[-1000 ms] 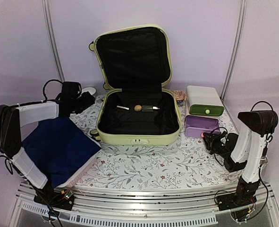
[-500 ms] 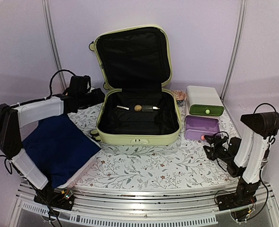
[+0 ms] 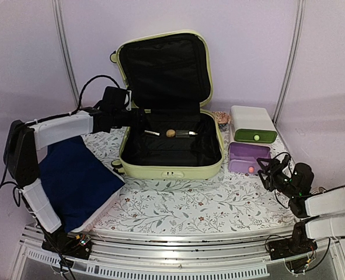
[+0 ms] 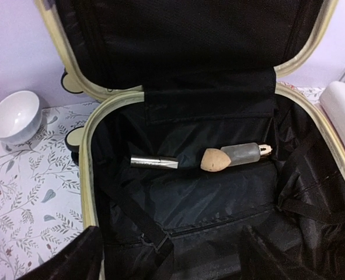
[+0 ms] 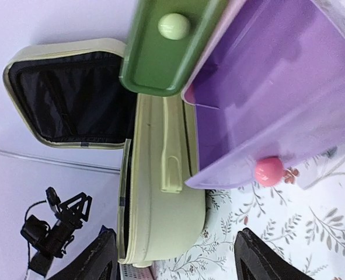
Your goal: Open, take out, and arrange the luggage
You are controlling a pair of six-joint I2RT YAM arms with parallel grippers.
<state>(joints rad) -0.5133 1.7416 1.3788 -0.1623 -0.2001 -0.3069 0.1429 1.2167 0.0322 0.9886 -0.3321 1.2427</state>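
From above, the luggage (image 3: 171,171) lies open in the middle of the flowered worktop (image 3: 184,204). Its lid stands upright at the back and its black-lined base faces up. The left tool (image 3: 138,119) hangs over the left rear rim of the base, and this view does not settle how its jaws stand. A blue cloth (image 3: 73,178) lies at the front left under that arm. Right of the luggage stands a white box (image 3: 251,115) with a green drawer (image 3: 255,137). A purple drawer (image 3: 248,156) sits on the worktop in front of the box. The right tool (image 3: 269,169) is just beside the drawer's front right corner.

The left wrist camera looks into the base. The left tool's fingertips (image 4: 73,259) stand wide apart at the lower edge with nothing between them. A silver tube (image 4: 154,161), a tan sponge (image 4: 215,159) and a frosted bottle (image 4: 245,153) lie in a row near the hinge, sponge touching bottle. A white bowl (image 4: 16,115) sits left of the luggage.

The right wrist view is rolled sideways. The right tool's fingertips (image 5: 105,256) are spread and empty. The purple drawer with its pink knob (image 5: 269,171) lies close ahead, the luggage beyond.
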